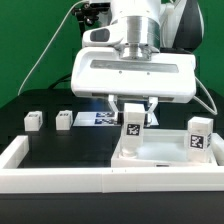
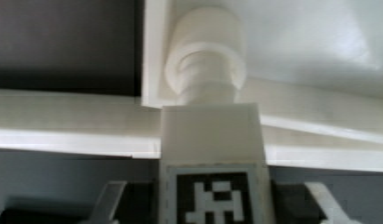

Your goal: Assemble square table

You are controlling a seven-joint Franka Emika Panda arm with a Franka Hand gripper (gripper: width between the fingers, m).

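My gripper (image 1: 133,110) hangs over the white square table top (image 1: 165,157) and is shut on an upright white table leg (image 1: 133,129) with a black-and-white tag. The leg's lower end stands on the top near its corner on the exterior view's left. In the wrist view the tagged leg (image 2: 211,160) sits between my dark fingers (image 2: 127,200), its rounded far end against the table top (image 2: 72,120). A second tagged leg (image 1: 197,138) stands upright on the top at the exterior view's right.
Two loose legs (image 1: 33,120) (image 1: 65,120) lie on the black table at the exterior view's left. The marker board (image 1: 97,118) lies behind the gripper. A long white border wall (image 1: 60,168) runs along the front.
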